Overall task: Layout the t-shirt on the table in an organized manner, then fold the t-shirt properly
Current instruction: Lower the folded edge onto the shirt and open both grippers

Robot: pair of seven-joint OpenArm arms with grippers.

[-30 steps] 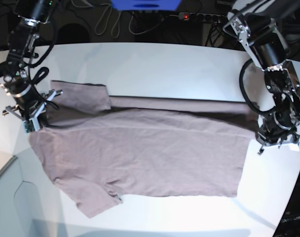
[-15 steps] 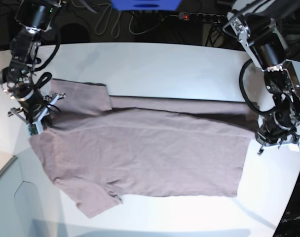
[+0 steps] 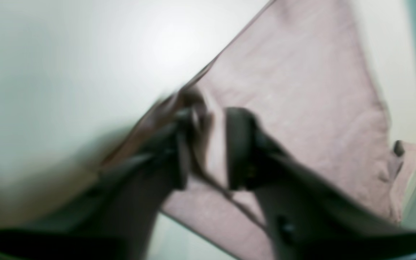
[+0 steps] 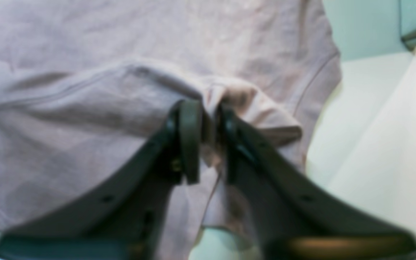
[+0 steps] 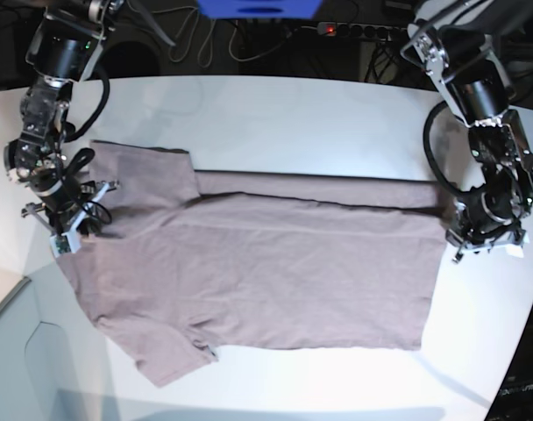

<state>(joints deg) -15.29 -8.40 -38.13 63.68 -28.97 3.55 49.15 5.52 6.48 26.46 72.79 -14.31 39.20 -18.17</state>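
Soft mauve-grey t-shirt (image 5: pixel 258 263) is being spread on the white desk (image 5: pixel 275 114), likely limp and light; hem and shoulder edges suit gripping. Right hand (image 4: pixel 209 142) is loosely pinching a shoulder fold; left hand (image 3: pixel 208 148) is parted at the hem, grip uncertain.

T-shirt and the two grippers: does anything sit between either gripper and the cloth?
Nothing visible does. The right gripper has a bunched fold of the t-shirt between its fingers at the shoulder end. The left gripper is right at the hem edge, its jaws apart. Only the bare white table surrounds the shirt.
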